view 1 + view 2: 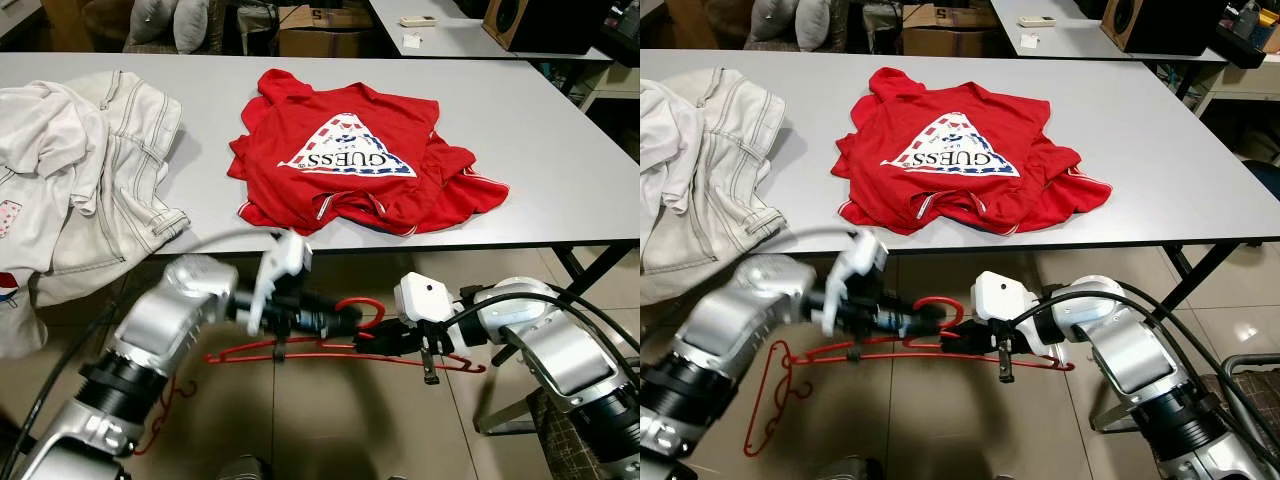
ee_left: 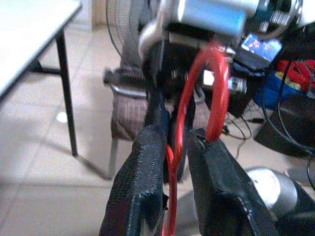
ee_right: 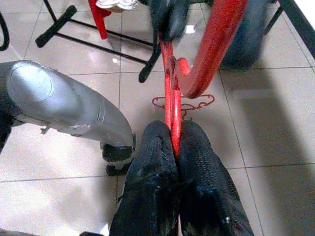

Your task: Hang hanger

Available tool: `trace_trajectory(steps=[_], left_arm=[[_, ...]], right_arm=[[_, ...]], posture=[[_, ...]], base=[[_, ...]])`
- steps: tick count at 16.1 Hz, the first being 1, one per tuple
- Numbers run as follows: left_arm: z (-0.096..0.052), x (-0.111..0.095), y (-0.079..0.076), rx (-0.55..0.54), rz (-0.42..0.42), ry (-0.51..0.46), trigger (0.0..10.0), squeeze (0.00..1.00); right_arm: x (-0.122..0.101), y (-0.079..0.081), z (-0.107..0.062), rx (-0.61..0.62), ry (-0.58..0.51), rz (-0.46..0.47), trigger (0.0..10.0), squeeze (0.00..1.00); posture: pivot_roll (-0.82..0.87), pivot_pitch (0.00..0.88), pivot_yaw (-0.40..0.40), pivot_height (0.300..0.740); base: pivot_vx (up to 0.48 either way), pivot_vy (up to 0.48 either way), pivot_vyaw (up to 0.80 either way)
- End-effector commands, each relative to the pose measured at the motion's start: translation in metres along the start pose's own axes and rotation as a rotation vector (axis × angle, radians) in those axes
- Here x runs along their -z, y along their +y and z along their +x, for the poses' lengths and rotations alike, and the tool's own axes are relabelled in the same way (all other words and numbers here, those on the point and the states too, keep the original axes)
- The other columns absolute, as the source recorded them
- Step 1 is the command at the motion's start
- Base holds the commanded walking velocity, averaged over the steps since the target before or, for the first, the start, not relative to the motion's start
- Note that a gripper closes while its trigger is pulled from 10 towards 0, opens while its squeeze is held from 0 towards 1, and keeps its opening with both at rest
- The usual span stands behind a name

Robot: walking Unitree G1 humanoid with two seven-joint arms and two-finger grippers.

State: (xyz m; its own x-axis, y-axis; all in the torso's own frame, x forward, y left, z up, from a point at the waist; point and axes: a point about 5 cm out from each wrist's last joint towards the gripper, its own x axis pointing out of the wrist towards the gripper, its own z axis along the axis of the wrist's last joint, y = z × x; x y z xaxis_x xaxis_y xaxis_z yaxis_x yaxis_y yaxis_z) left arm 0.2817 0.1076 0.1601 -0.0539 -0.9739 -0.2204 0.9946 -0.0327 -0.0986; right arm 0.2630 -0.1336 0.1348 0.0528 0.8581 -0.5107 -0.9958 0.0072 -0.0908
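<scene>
A red wire hanger [image 1: 330,350] hangs level in the air, just below the front edge of the white table [image 1: 560,150]. Its hook [image 1: 365,308] points up between my two grippers. My left gripper [image 1: 345,322] reaches in from the left and is open around the hanger at the base of the hook; the wire [image 2: 178,123] runs between its fingers. My right gripper [image 1: 385,343] comes from the right and is shut on the hanger's neck [image 3: 171,105], facing the left one. A red T-shirt [image 1: 350,160] with a triangular logo lies flat on the table.
White jeans and pale clothes [image 1: 90,170] lie heaped on the table's left end and spill over its edge. A second red hanger [image 1: 768,395] lies on the floor under my left arm. The table's black legs [image 1: 570,270] stand at the right over the tiled floor. A cardboard box [image 1: 320,30] sits behind.
</scene>
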Motion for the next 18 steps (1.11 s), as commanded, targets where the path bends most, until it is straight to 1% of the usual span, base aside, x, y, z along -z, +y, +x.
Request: trace_trajectory(steps=[1,3,6,7,8,9,10,11,12,13,14,15,16,17,18], left_arm=[[-0.001,-0.006,-0.002,0.018,0.022,-0.006,10.0,0.0],[-0.008,-0.005,-0.006,0.036,0.028,0.02,10.0,0.0],[-0.02,0.001,-0.012,0.023,0.014,0.051,10.0,0.0],[-0.031,0.007,-0.015,-0.012,-0.009,0.062,10.0,0.0],[-0.039,0.008,-0.015,-0.05,-0.025,0.054,10.0,0.0],[-0.061,0.008,-0.014,-0.177,-0.045,0.017,10.0,0.0],[-0.068,0.005,-0.013,-0.23,-0.036,-0.005,10.0,0.0],[-0.085,0.0,-0.012,-0.382,-0.02,-0.067,10.0,0.0],[-0.089,0.0,-0.012,-0.464,-0.008,-0.073,10.0,0.0],[-0.089,0.002,-0.012,-0.561,0.022,-0.058,10.0,0.0],[-0.088,0.004,-0.012,-0.599,0.04,-0.051,10.0,0.0],[-0.079,0.01,-0.014,-0.682,0.052,-0.034,10.0,0.0],[-0.069,0.014,-0.016,-0.764,0.06,-0.033,10.0,0.0],[-0.056,0.013,-0.015,-0.845,0.058,-0.077,10.0,0.0],[-0.043,0.015,-0.013,-0.963,0.024,-0.145,10.0,0.0]], right_arm=[[0.001,0.002,-0.005,0.003,0.004,-0.004,0.0,0.0],[0.009,0.004,-0.011,0.024,0.036,0.017,0.0,0.0],[0.014,0.01,-0.016,0.061,0.003,0.054,0.0,0.0],[0.017,0.016,-0.021,0.107,-0.019,0.087,0.0,0.0],[0.02,0.02,-0.026,0.147,-0.028,0.104,0.0,0.0],[0.026,0.032,-0.041,0.297,-0.056,0.156,0.0,0.0],[0.027,0.035,-0.046,0.34,-0.061,0.169,0.0,0.0],[0.028,0.048,-0.054,0.45,-0.076,0.198,0.0,0.0],[0.027,0.054,-0.058,0.523,-0.081,0.207,0.0,0.0],[0.024,0.06,-0.062,0.613,-0.09,0.201,0.0,0.0],[0.022,0.062,-0.063,0.656,-0.093,0.194,0.0,0.0],[0.018,0.067,-0.064,0.754,-0.093,0.178,0.0,0.0],[0.015,0.073,-0.062,0.827,-0.093,0.186,0.0,0.0],[0.012,0.078,-0.06,0.887,-0.078,0.178,0.0,0.0],[0.009,0.082,-0.056,1.002,-0.081,0.194,0.0,0.0]], posture=[[-0.04,0.056,-0.015,0.74],[-0.04,0.05,-0.016,0.74],[-0.04,0.036,-0.017,0.74],[-0.04,0.031,-0.015,0.74],[-0.04,0.026,-0.016,0.74],[-0.04,0.015,-0.012,0.74],[-0.04,0.015,-0.012,0.74],[-0.04,0.012,-0.006,0.74],[-0.04,0.013,-0.002,0.74],[-0.04,0.016,0.005,0.74],[-0.04,0.016,0.005,0.74],[-0.05,0.02,0.018,0.74],[-0.05,0.024,0.029,0.74],[-0.05,0.026,0.034,0.74],[-0.06,0.033,0.045,0.74]], base=[[0.0,0.0,0.0],[0.0,0.0,0.0],[0.0,0.0,0.0],[0.0,0.0,0.0],[0.0,0.0,0.0],[0.0,0.0,0.0],[0.0,0.0,0.0],[0.0,0.0,0.0],[0.0,0.0,0.0],[0.0,0.0,0.0],[0.0,0.0,0.0],[0.0,0.0,0.0],[0.0,0.0,0.0],[0.0,0.0,0.0],[0.0,0.0,0.0]])
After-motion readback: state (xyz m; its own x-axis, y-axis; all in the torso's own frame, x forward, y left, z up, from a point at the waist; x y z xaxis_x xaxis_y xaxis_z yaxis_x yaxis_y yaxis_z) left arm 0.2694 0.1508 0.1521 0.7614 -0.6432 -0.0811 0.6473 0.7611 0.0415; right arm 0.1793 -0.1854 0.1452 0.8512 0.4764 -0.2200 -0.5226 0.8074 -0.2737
